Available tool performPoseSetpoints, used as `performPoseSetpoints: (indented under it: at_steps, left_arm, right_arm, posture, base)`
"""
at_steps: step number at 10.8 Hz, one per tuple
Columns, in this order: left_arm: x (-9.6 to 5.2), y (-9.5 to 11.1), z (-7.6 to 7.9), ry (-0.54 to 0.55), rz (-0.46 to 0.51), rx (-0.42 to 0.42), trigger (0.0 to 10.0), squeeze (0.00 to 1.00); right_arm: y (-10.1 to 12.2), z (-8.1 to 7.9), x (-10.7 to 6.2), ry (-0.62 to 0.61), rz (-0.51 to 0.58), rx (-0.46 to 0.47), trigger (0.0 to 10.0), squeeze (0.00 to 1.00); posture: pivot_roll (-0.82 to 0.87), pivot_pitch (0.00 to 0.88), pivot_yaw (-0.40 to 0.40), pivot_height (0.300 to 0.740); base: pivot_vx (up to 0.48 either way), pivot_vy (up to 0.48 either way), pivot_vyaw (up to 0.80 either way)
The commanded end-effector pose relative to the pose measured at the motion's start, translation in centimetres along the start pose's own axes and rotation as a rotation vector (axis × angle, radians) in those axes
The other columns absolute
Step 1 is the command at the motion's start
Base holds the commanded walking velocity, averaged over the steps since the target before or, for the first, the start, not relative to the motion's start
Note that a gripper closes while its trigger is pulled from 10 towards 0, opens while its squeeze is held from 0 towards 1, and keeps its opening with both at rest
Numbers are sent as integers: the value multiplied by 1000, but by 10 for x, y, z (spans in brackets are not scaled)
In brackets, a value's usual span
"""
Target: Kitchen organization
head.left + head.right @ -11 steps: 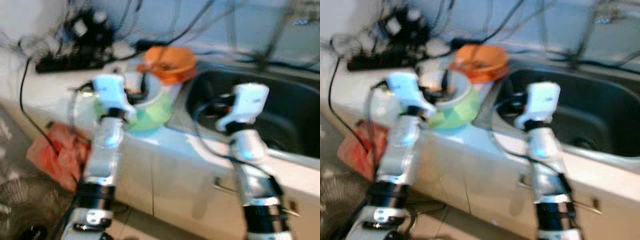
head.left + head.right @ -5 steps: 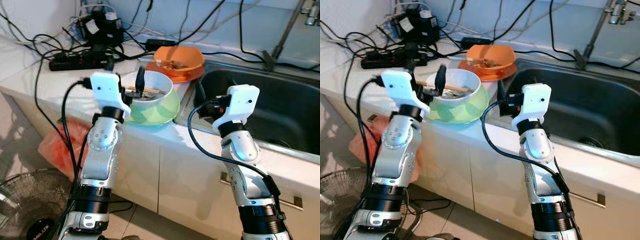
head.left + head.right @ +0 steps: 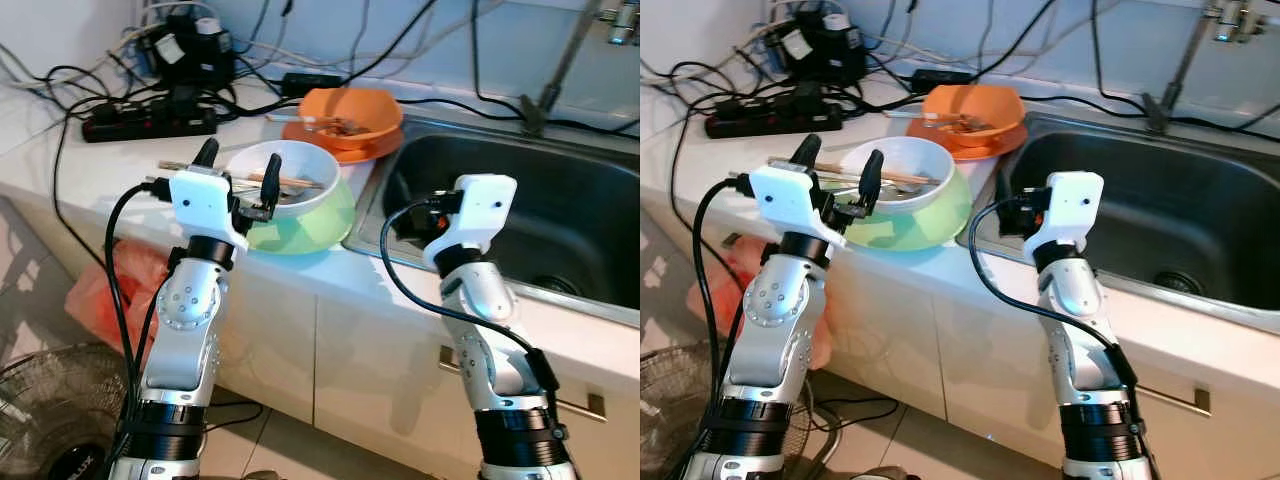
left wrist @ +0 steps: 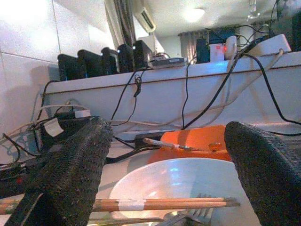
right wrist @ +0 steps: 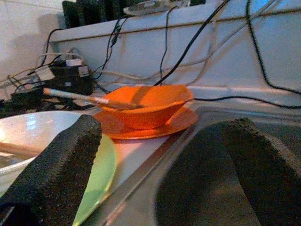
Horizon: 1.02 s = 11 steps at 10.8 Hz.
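This is a home kitchen. A shiny steel sink [image 3: 560, 230] is set in a white counter [image 3: 60, 150], with white cupboard doors [image 3: 370, 370] below and used bowls beside the sink, near the grippers.

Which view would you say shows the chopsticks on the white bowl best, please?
The left wrist view: the chopsticks lie close up across the white bowl, between the open left gripper's fingers. Both eye views show them smaller, from above. The right wrist view catches just an end.
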<state>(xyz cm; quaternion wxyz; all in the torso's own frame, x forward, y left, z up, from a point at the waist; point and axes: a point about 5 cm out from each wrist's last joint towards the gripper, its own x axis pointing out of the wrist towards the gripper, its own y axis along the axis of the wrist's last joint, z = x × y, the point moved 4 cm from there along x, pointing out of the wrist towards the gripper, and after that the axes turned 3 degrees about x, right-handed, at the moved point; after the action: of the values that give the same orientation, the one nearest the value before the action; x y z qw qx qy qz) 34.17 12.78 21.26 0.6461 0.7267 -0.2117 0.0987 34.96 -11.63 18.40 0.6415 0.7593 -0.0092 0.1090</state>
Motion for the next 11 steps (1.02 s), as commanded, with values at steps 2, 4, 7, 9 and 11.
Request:
performPoseSetpoints:
  at_steps: [2,4,7,9,11]
  left_arm:
    - [1,7,3,-15,22,6,10000,0]
    - [1,8,4,-22,27,20,10000,0]
    - [-5,-4,1,-47,-33,16,10000,0]
    - [-5,-8,-4,-77,-53,40,10000,0]
    - [-7,-5,2,-95,-53,21,10000,0]
  right_arm:
    - [-3,7,1,-53,-26,-2,10000,0]
    - [1,4,2,-6,-6,-55,10000,0]
    - [5,6,-3,40,-17,-112,10000,0]
    - [0,28,-12,110,-57,-248,10000,0]
    - [8,41,-15,119,-45,-315,10000,0]
  posture:
    - [142,0,18,740]
    - [137,0,21,740]
    - [141,0,20,740]
    - [134,0,37,740]
    - [122,0,57,740]
  base:
    - [0,0,0]
    - [0,0,0]
    - [0,0,0]
    - [0,0,0]
    - [0,0,0]
